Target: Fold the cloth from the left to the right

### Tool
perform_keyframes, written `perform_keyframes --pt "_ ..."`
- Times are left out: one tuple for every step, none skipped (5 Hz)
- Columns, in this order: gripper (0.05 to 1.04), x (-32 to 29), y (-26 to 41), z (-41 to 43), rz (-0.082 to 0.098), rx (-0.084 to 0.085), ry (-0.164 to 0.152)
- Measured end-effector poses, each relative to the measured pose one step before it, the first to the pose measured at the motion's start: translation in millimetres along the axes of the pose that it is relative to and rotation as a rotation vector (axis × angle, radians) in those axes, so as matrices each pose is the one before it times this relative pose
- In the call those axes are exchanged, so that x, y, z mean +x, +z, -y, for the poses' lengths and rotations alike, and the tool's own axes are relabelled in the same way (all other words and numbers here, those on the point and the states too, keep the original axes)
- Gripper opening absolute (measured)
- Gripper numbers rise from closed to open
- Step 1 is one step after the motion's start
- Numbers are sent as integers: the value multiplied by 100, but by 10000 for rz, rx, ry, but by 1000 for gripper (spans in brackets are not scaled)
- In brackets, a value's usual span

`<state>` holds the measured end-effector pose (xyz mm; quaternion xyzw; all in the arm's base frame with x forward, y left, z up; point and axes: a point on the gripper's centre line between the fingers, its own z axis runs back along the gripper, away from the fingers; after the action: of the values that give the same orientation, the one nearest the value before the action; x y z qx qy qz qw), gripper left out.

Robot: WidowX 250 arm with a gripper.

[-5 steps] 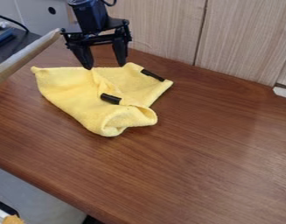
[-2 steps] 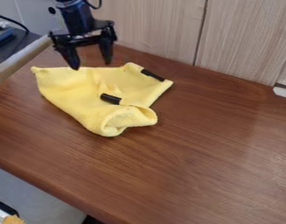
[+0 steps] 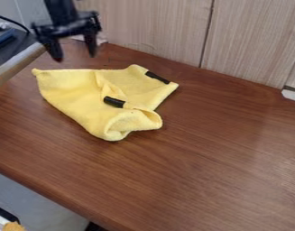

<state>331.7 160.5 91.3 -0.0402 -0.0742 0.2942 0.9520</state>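
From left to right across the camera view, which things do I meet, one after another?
Blue object, gripper, nearer black strip on the yellow cloth, farther black strip, white piece at the right edge.

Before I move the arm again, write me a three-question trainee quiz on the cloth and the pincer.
1. How many black strips show on the yellow fabric cloth?
2. Where in the picture is the black two-finger pincer? (a) lower right (b) upper left (c) upper right
3. True or false: the pincer is gripping the cloth.

Key: 1. Two; 2. b; 3. False
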Motion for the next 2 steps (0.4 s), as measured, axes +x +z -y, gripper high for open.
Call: perform_keyframes --pt "1000 737 -2 -1726 -4 67 592" --pt "1000 403 -927 -1864 -291 264 590"
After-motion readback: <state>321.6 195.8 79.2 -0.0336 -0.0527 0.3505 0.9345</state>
